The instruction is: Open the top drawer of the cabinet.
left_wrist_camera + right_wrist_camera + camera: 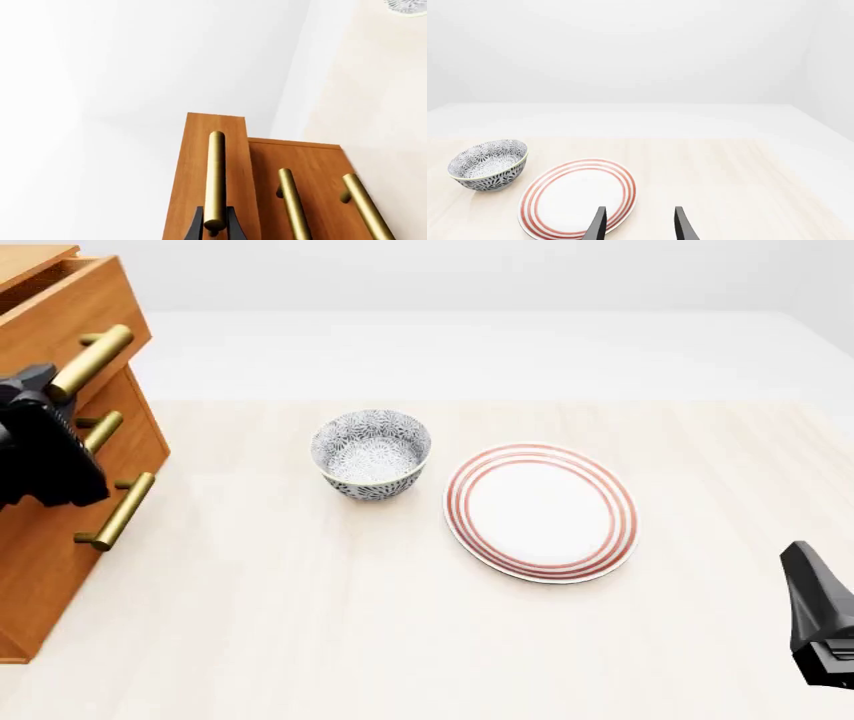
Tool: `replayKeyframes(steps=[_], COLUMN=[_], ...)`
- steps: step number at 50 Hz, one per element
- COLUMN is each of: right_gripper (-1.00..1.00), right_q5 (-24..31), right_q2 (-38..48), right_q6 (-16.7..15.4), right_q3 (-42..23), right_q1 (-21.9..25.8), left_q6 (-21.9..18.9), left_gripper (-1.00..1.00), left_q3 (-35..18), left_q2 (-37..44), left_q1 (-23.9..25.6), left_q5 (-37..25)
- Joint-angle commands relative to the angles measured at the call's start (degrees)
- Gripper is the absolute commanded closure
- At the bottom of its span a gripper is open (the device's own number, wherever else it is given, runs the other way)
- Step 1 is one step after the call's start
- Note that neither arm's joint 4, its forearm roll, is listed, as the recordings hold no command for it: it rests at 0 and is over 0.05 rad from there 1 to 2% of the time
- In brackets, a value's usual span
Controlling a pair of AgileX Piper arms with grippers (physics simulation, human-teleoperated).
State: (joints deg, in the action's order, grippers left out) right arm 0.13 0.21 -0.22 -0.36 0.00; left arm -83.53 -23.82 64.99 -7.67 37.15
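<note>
The orange-brown cabinet (40,540) stands at the table's left edge. Its top drawer (70,312) juts out a little past the two lower drawers, and a strip of its inside shows from above. In the left wrist view the top drawer (193,165) stands proud of the cabinet (313,170). My left gripper (215,229) is shut on the near end of the drawer's brass bar handle (215,170), one black finger on each side. In the front view this gripper (48,390) sits on the handle (96,356). My right gripper (639,225) is open and empty, low at the front right (809,585).
A patterned grey bowl (372,453) stands mid-table, with a white plate with red rings (541,511) to its right. My right gripper is well off to the right of the plate. The two lower brass handles (118,510) stick out from the cabinet front.
</note>
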Motion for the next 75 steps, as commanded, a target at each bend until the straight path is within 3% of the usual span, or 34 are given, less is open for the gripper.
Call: replayKeyframes(steps=[1, 38, 59, 60, 75], right_gripper=[-1.00, -1.00, -1.00, -1.00, -1.00], right_q5=[0.0, 0.0, 0.0, 0.0, 0.0], right_q2=[0.0, 0.0, 0.0, 0.0, 0.0], right_q6=[0.0, 0.0, 0.0, 0.0, 0.0], right_q3=[0.0, 0.0, 0.0, 0.0, 0.0], right_q1=[0.0, 0.0, 0.0, 0.0, 0.0], left_q6=[-0.6, -0.6, -0.7, -0.6, 0.3], left_gripper=[1.00, 1.00, 1.00, -1.00, -1.00], left_q3=[2.2, -0.8, 1.8, 1.9, 2.2], left_q2=[-3.3, -2.9, -0.5, -0.5, -0.9], left_q1=[1.2, 7.3, 11.1, 11.4, 15.4], left_q5=[1.0, 0.6, 5.2, 5.2, 3.6])
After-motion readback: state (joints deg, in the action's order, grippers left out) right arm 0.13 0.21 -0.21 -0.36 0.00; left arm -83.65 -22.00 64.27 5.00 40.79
